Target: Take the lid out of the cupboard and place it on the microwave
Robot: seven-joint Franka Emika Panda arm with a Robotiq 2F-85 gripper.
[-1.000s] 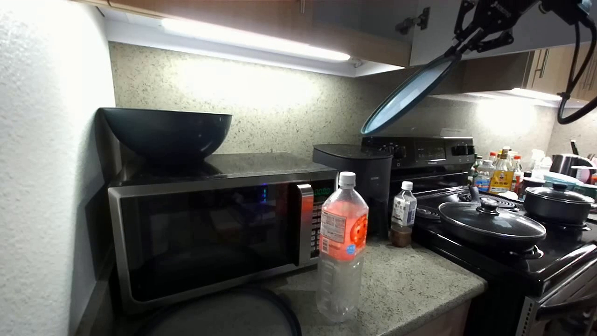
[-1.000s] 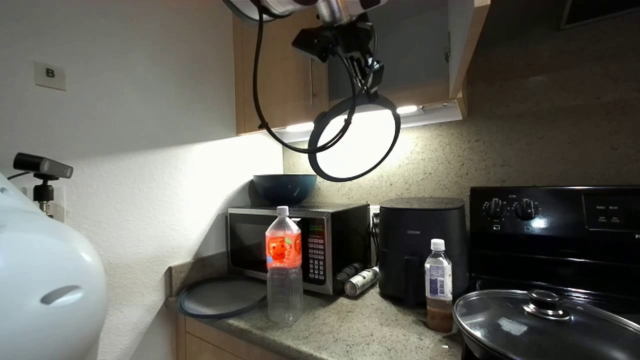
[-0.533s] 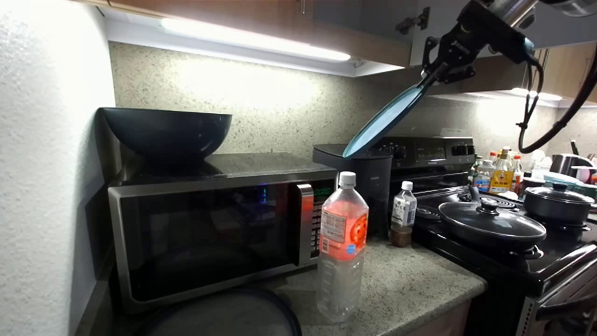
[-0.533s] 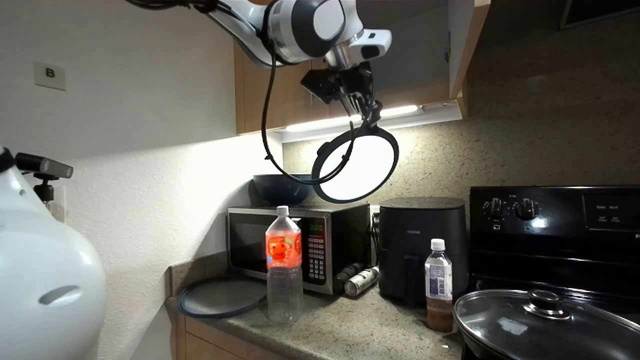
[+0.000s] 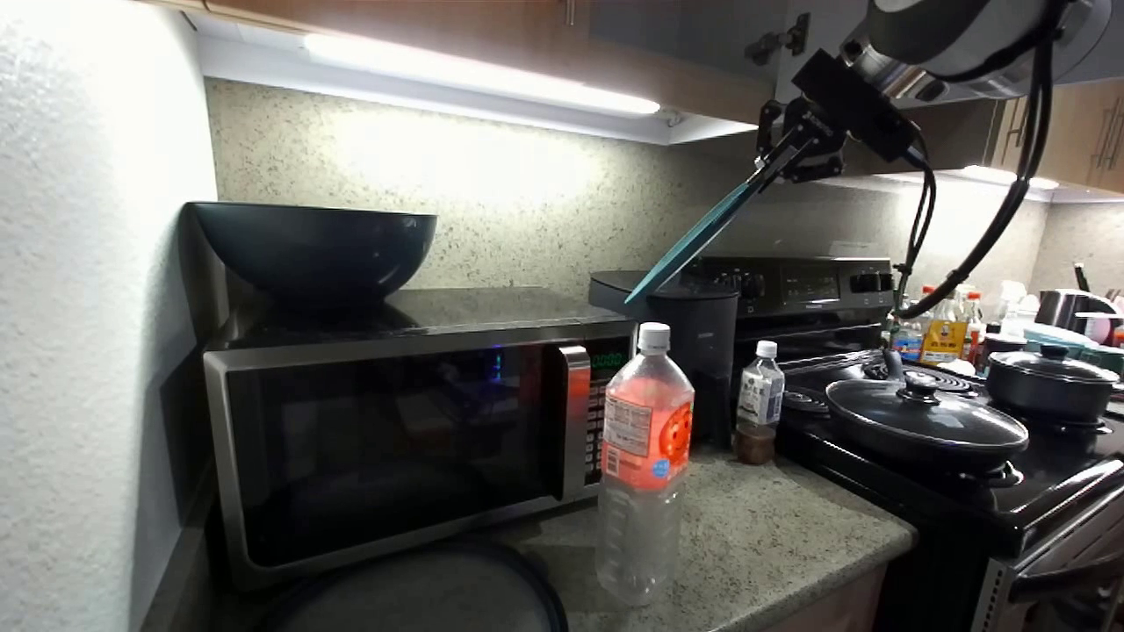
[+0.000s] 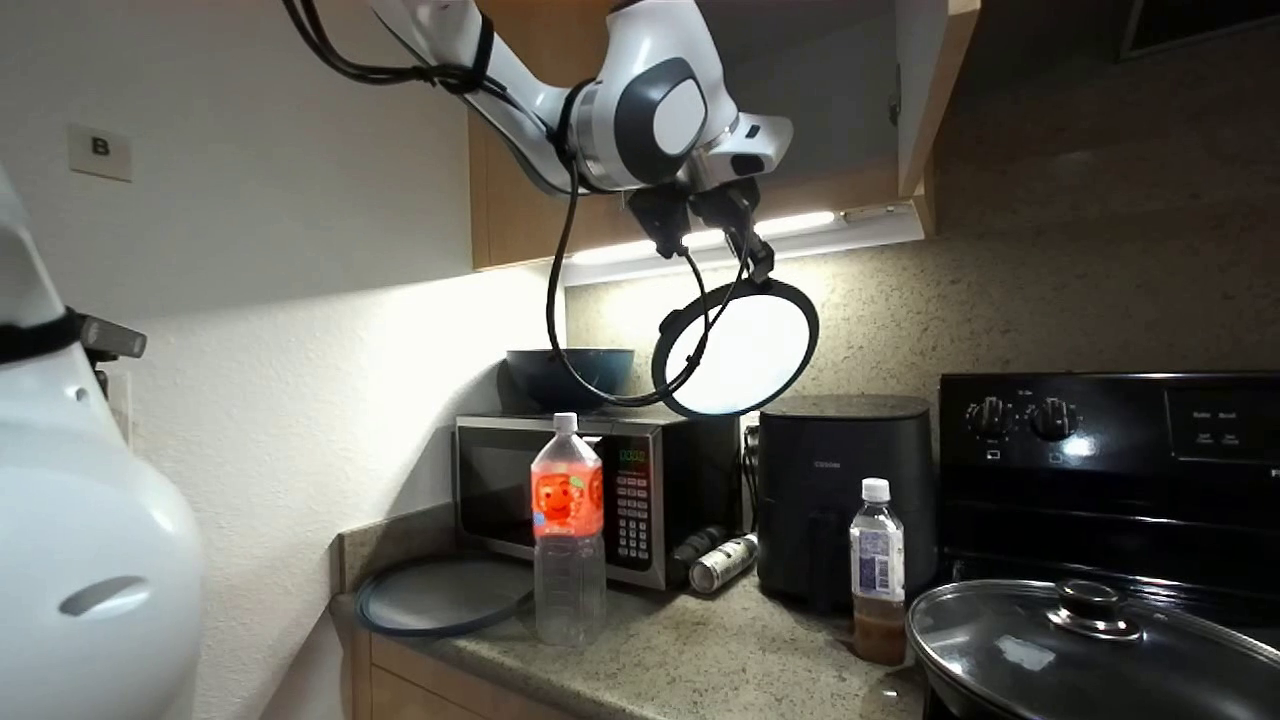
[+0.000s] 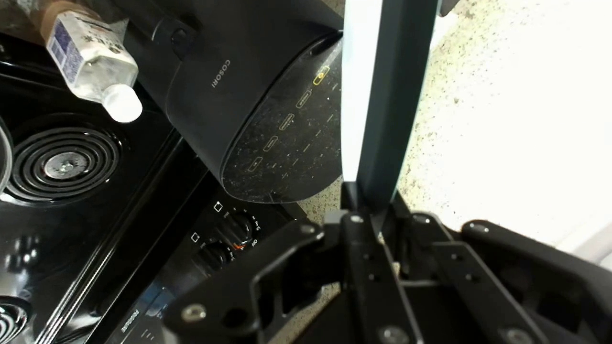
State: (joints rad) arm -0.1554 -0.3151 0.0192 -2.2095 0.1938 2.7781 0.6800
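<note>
Fingers (image 7: 364, 253) pinch the lid (image 7: 389, 95), its far end cut off in the wrist view.

I count: my fingers (image 7: 367, 267), two; lid (image 5: 692, 241) between them, one; flat disc (image 6: 440, 595) on the table (image 6: 690, 640), one; microwave (image 5: 404, 439), one; large bowl (image 5: 316, 254), one; air fryer (image 6: 845, 490), one; nearer bottles (image 5: 645, 439), two; farther bottles (image 5: 946, 338), indeterminate.

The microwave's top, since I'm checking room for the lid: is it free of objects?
No: in an exterior view, a large dark bowl stands on top of the microwave.
</note>
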